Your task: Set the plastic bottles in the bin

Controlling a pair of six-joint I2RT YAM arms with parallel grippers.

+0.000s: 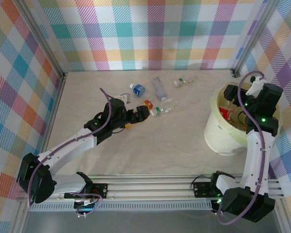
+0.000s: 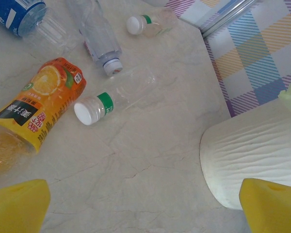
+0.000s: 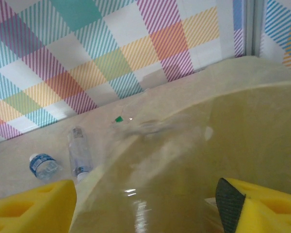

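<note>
left hand (image 2: 145, 212): wide open, yellow pads (image 2: 19, 206) far apart with only bare table between them; it grips nothing and hangs well above the middle of the table, near the orange-labelled juice bottle (image 2: 43, 104)
right hand (image 3: 145, 213): above the bin, yellow fingers (image 3: 31, 206) spread apart with nothing gripped between them
bin: large round pale yellow-green translucent plastic bin (image 1: 218, 136), cream-white and ribbed outside, upright on the right side of the table; a red-labelled bottle (image 1: 225, 113) lies inside it
table: pale marbled table (image 1: 150, 150) inside walls of bright checked cloth (image 1: 150, 29)
orange-labelled juice bottle: on its side near the table's middle, well apart from the bin
clear bottle with a white cap and green band (image 2: 91, 110): on its side, cap just beside the orange label
long clear bottle with a white and red cap (image 2: 101, 41): lying beyond those two, cap end pointing towards them
blue-labelled clear bottle (image 1: 137, 89): lying to the left of the long one
small clear bottle with a white cap (image 1: 180, 82): lying farthest back, near the rear wall
bottles on the table: five, all on their sides, all left of the bin
</note>
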